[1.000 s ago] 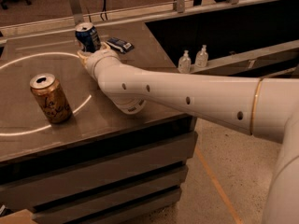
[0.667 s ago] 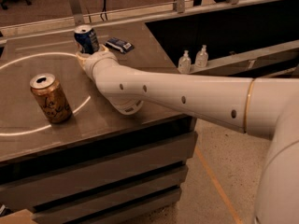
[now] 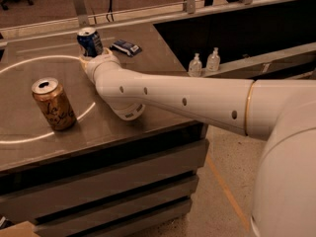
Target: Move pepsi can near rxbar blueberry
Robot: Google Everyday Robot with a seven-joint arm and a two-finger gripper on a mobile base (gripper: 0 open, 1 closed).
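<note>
The pepsi can (image 3: 89,40), dark blue with a silver top, stands at the far side of the table. The rxbar blueberry (image 3: 125,47), a flat dark blue wrapper with white print, lies a short way to the right of the can. My gripper (image 3: 94,58) is at the end of the long white arm, right against the near side of the pepsi can at its base. The wrist covers the gripper's tip and the can's lower part.
A gold-brown can (image 3: 53,104) with script lettering stands at the near left of the dark table (image 3: 148,127). Two small clear bottles (image 3: 204,62) stand on a ledge to the right, beyond the table's edge. A railing runs behind the table.
The arm has shifted slightly toward the left. The pepsi can has moved slightly left and nearer; the bar and the gold-brown can stay where they were.
</note>
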